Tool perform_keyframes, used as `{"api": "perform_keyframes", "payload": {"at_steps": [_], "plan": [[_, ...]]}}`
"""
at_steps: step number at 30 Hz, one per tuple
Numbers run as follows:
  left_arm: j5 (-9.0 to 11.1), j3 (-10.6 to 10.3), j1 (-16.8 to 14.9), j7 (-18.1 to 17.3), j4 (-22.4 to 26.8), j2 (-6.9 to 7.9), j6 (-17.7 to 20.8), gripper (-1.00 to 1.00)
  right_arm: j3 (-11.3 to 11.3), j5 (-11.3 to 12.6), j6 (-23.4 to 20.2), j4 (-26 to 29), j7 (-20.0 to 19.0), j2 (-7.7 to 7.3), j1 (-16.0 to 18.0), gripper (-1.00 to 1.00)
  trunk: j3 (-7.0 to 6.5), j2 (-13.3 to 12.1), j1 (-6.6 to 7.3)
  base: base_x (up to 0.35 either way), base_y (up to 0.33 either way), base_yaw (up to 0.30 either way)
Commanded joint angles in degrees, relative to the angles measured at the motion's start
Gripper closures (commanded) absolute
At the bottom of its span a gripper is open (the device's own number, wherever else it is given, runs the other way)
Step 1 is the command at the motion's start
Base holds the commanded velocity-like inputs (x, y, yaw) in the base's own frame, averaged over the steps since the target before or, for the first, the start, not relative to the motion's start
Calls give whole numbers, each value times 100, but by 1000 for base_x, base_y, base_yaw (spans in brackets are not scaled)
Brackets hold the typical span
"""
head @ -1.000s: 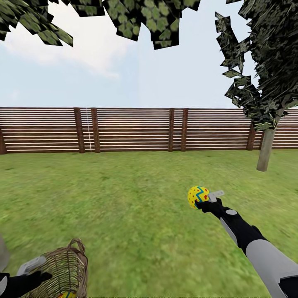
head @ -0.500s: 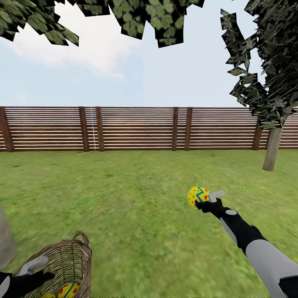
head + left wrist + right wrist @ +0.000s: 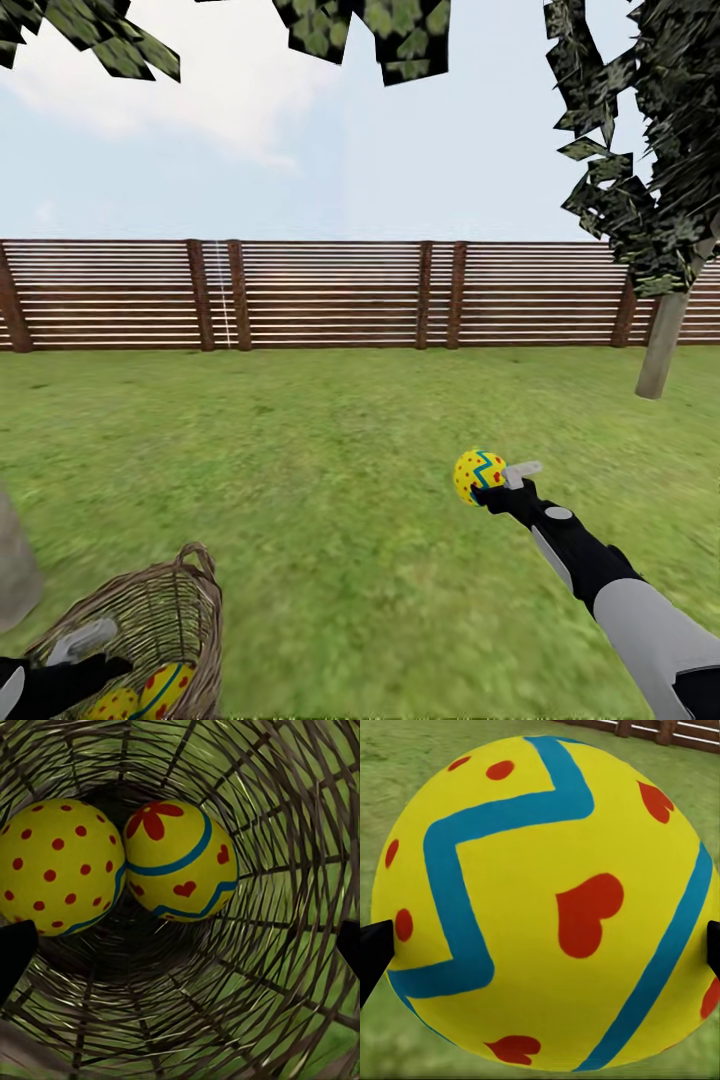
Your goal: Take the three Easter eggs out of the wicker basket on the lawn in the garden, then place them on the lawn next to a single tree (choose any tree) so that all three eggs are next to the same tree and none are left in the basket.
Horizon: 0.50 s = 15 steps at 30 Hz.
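1. Head view has the lawn (image 3: pixel 330 470) taking up most of the ground, mottled green, running back to the brown slatted fence (image 3: pixel 330 295) along its far edge.
2. Tree (image 3: pixel 662 345) stands near the lawn's far right side by the fence, pale straight trunk leaning a bit, dark leafy canopy above.
3. Wicker basket (image 3: pixel 185 610) sits at the lawn's near left corner, brown weave, round, arched handle on its far rim, mouth tipped toward the camera.
4. Right gripper (image 3: pixel 488 488) is stretched out over the middle-right of the lawn, clamped on one Easter egg (image 3: pixel 479 475): yellow, teal zigzag band, red hearts and dots, well apart from basket and tree. Can't tell its long axis; it looks near-round.
5. Left gripper (image 3: pixel 75 650) is down in the basket mouth, fingers spread wide, gripping nothing.
6. Two more eggs (image 3: pixel 180 859) lie touching side by side at the basket bottom, one with a red flower, one (image 3: pixel 56 866) dotted.
7. No writing or labels I can read.
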<state>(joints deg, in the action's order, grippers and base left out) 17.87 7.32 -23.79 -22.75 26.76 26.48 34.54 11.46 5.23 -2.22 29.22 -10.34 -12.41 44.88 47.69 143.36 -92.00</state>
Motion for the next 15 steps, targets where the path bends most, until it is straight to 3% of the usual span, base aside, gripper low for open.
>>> {"api": "perform_keyframes", "payload": {"at_steps": [1,8,15], "plan": [[15,29,-3,-11,5,-5,44,-100,31,57,-24,8,-3,-7,3,100,29,5,-1,0,0,0],[15,24,-3,-11,-3,-111,44,-100,31,57,-24,12,-11,-13,3,100,185,14,-19,0,0,0],[15,24,-3,-11,-2,-125,44,-100,36,57,-24,10,-12,-7,3,100,340,24,-37,45,0,0]]}}
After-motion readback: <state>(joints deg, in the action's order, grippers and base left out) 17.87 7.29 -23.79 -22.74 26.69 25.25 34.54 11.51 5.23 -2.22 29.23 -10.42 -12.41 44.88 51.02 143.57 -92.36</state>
